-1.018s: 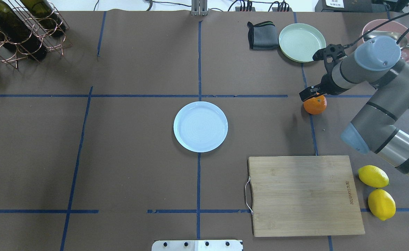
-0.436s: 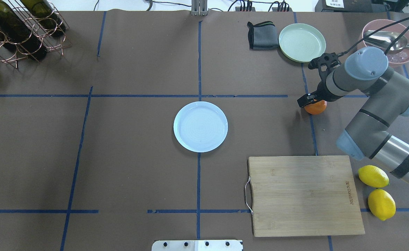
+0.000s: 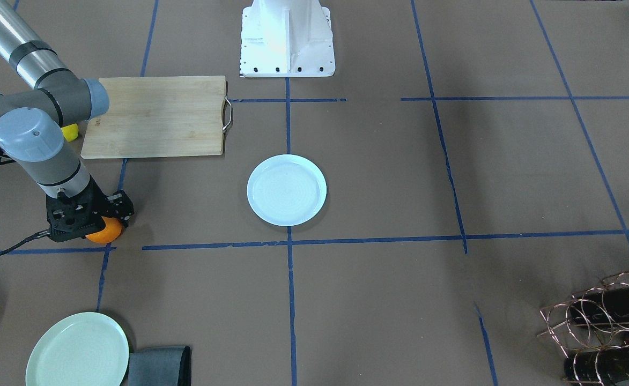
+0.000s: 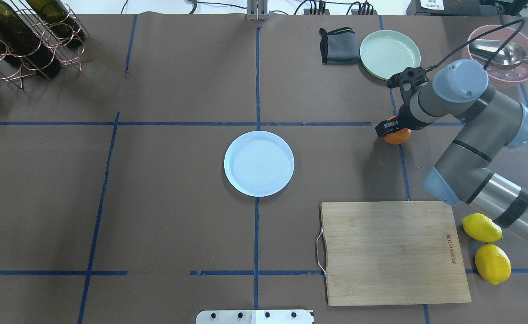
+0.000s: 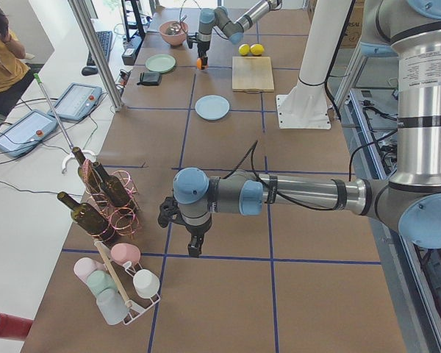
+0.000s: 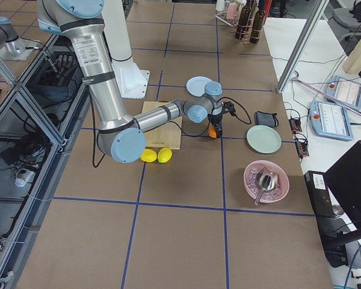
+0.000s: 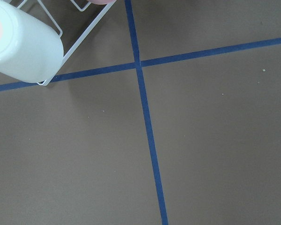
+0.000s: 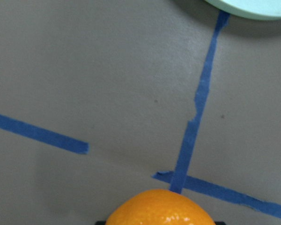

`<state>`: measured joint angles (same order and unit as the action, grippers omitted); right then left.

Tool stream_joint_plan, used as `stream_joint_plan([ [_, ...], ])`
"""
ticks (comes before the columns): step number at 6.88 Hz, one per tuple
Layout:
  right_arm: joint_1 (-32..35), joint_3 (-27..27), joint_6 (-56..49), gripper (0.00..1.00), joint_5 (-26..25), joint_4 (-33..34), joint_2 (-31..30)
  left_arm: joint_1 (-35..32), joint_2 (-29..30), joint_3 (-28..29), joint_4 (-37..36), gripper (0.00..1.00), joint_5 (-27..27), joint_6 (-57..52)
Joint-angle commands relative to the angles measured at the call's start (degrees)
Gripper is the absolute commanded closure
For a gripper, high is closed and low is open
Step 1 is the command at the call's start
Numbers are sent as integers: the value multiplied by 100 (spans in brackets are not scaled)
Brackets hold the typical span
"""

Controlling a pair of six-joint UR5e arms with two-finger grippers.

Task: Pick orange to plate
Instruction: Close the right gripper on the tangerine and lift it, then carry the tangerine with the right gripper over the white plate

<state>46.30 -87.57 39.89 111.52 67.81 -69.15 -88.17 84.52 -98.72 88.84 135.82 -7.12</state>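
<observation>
The orange (image 4: 399, 138) sits between the fingers of my right gripper (image 4: 393, 129), which is shut on it right of the table's middle, beside a blue tape line. The front view shows the black fingers clasping the orange (image 3: 105, 232), and in the right wrist view the orange (image 8: 160, 209) fills the bottom edge. The pale bluish-white plate (image 4: 259, 163) lies empty at the table's centre, well to the left of the orange. My left gripper (image 5: 195, 248) hangs over the table's far left end near a cup rack; it is open.
A mint-green plate (image 4: 390, 54), a grey cloth (image 4: 338, 45) and a pink bowl with a spoon (image 4: 502, 56) stand behind the orange. A wooden cutting board (image 4: 392, 252) and two lemons (image 4: 482, 227) lie in front. A wine-bottle rack (image 4: 25, 36) fills the back left corner.
My right gripper came down over the orange and has just closed on it, shifting it a little to the left.
</observation>
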Motion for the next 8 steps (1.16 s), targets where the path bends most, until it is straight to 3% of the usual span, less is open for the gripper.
stream_joint_plan([
  [1, -400, 38, 1024, 94, -120, 745, 1073, -7, -23, -51, -7, 0, -3, 0],
  [2, -672, 73, 1447, 93, -452, 1317, 1636, -7, -6, -42, 2, 0, -3, 0],
  [5, -1594, 1133, 2792, 88, -1497, 1481, 2949, -16, -58, -69, -7, 0, -3, -9],
  [8, -1896, 1217, 3086, 83, -1589, 1716, 3039, -7, -32, -69, -7, 0, 6, -9],
])
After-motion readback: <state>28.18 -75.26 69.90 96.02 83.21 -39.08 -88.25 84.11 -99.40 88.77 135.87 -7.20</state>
